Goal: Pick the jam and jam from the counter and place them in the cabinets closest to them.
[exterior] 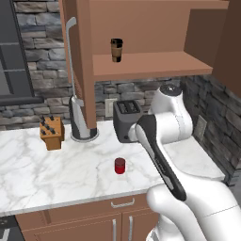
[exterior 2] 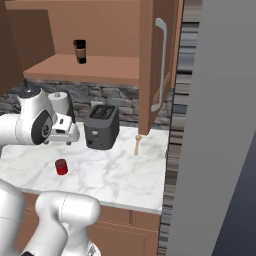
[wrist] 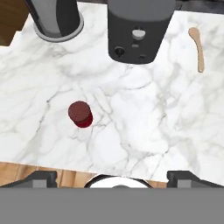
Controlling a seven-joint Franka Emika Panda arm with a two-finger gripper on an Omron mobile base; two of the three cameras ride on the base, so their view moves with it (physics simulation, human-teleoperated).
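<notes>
On the white marble bench [exterior: 56,174] stands one dark red jam jar [exterior: 120,165], alone on a bare part of the surface, near the front edge. In the hand view this jar [wrist: 80,114] lies at about 9 o'clock from the picture's centre, upright, with its round lid facing the camera. The dark toaster [wrist: 139,30] is at 12 o'clock in that view, well apart from the jar, and a grey cylindrical appliance [wrist: 56,17] is at 11 o'clock near the top edge. A small wooden spoon [wrist: 198,46] lies flat on the marble at 2 o'clock.

The wall cabinet [exterior: 141,63] above the bench is open, with its door [exterior: 77,61] swung out and a long silver handle on it. On the wooden shelf board stands a dark brown cup [exterior: 116,50] with a tan band. In the left base view a wooden knife block [exterior: 52,132] sits at 9 o'clock from the grey appliance.

The end effector [wrist: 114,177] is above the bench, looking down, and it touches nothing. Its two dark fingertips [wrist: 39,178] stand far apart at the bottom of the hand view, so it is released, with nothing between them.
</notes>
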